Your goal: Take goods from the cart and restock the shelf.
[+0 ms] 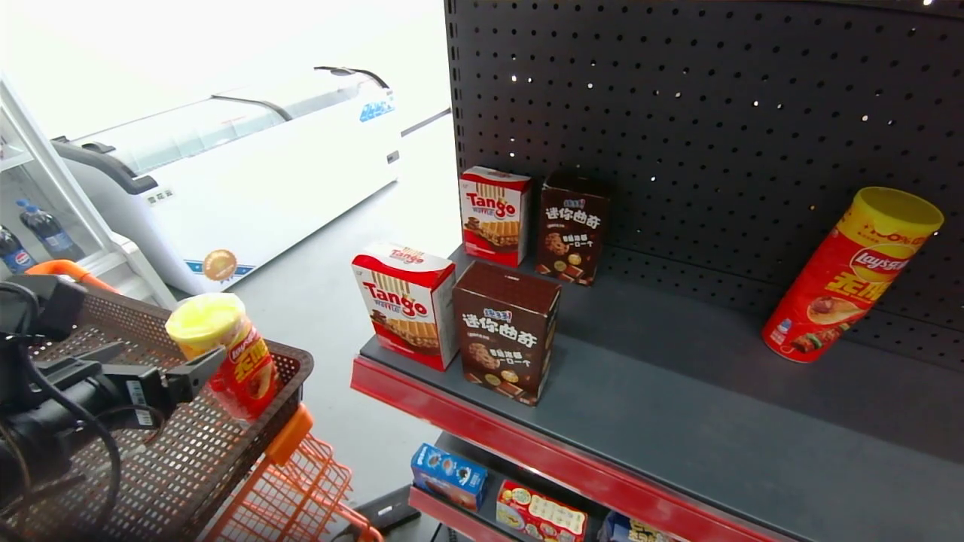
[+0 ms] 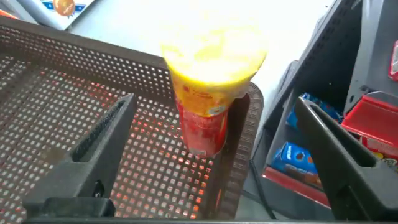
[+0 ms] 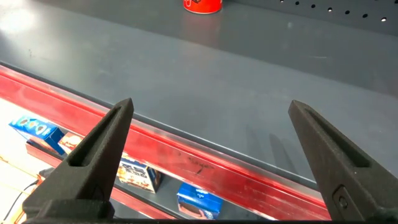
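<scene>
A red chips can with a yellow lid [image 1: 226,354] stands upright in the corner of the cart's brown mesh basket [image 1: 188,467]. My left gripper [image 1: 175,360] is level with it, open. In the left wrist view the can [image 2: 208,93] stands between the spread fingertips [image 2: 99,143] of the left gripper [image 2: 214,102], and neither fingertip touches it. A matching chips can [image 1: 851,275] stands in front of the pegboard at the shelf's right. My right gripper [image 3: 211,107] hangs open and empty over the red front edge of the shelf [image 3: 186,158]. The base of the shelf's can [image 3: 202,5] lies beyond it.
Two red wafer boxes [image 1: 410,301] [image 1: 493,214] and two brown cookie boxes [image 1: 504,331] [image 1: 572,226] stand at the shelf's left. Bare grey shelf board [image 1: 678,391] lies between them and the can. A lower shelf holds blue packs [image 1: 448,474]. A white chest freezer [image 1: 248,173] stands behind the cart.
</scene>
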Controlling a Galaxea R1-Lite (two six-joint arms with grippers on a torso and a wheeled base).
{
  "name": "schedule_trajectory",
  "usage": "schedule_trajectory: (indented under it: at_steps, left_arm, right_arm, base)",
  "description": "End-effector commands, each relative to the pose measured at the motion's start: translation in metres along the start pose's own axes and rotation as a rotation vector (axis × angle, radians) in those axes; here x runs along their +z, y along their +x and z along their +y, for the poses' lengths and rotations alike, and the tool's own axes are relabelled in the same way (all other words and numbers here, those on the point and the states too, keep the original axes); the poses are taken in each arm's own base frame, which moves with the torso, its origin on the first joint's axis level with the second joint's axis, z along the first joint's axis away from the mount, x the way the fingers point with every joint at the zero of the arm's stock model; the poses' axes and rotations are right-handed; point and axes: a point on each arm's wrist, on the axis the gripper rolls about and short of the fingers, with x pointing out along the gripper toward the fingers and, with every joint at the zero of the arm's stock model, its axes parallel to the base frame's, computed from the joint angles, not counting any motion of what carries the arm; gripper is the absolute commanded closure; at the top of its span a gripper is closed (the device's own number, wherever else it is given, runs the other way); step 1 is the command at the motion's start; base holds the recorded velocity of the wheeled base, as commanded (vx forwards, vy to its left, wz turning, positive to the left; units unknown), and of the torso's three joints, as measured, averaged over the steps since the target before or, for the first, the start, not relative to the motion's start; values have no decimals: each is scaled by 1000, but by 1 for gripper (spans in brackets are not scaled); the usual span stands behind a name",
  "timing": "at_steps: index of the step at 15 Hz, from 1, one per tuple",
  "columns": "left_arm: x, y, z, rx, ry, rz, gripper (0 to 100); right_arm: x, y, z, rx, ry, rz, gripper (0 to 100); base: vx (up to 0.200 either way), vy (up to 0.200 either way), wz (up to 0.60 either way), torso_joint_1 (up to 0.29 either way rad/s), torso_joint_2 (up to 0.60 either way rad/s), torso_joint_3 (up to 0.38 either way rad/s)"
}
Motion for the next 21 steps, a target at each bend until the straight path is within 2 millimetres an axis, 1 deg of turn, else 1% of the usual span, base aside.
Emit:
schedule_trajectory:
  at_steps: [1, 2, 4, 6, 7, 11, 12, 13, 15, 17, 21]
  left_arm:
    - [-22, 33, -5, -30, -1, 107, 0]
    - [-23, 37, -7, -36, -1, 102, 0]
    - [-30, 53, -6, -37, 13, 96, 0]
    - [-32, 59, -5, -29, 18, 82, 0]
    - [-35, 68, -3, -21, 19, 65, 0]
    - [-44, 83, 0, -7, 9, 74, 0]
    - [-46, 89, 1, -6, 5, 78, 0]
    - [-46, 90, 1, -5, 5, 80, 0]
    - [-46, 104, 3, -1, 5, 60, 0]
    - [-45, 114, 3, 0, 5, 40, 0]
    - [-56, 125, 4, 2, 4, 72, 0]
  right_arm:
    - [0, 0, 0, -1, 0, 0, 0]
    - [0, 0, 0, 1, 0, 0, 0]
    - [0, 0, 0, 1, 0, 2, 0]
    - [0, 0, 0, 1, 0, 2, 0]
    - [0, 0, 0, 1, 0, 0, 0]
    - [0, 0, 0, 1, 0, 2, 0]
    - [0, 0, 0, 1, 0, 0, 0]
    - [0, 0, 0, 1, 0, 0, 0]
    - [0, 0, 0, 1, 0, 2, 0]
    - [0, 0, 0, 1, 0, 2, 0]
    - [0, 0, 0, 1, 0, 0, 0]
  base:
    - [0, 0, 0, 0, 0, 0]
    - [0, 0, 0, 0, 0, 0]
    - [0, 0, 0, 0, 0, 0]
    - [0, 0, 0, 0, 0, 0]
    - [0, 0, 0, 0, 0, 0]
    - [0, 0, 0, 0, 0, 0]
    - [0, 0, 0, 0, 0, 0]
    - [0, 0, 0, 0, 0, 0]
    - [0, 0, 0, 0, 0, 0]
    - [0, 0, 0, 0, 0, 0]
    - [0, 0, 0, 0, 0, 0]
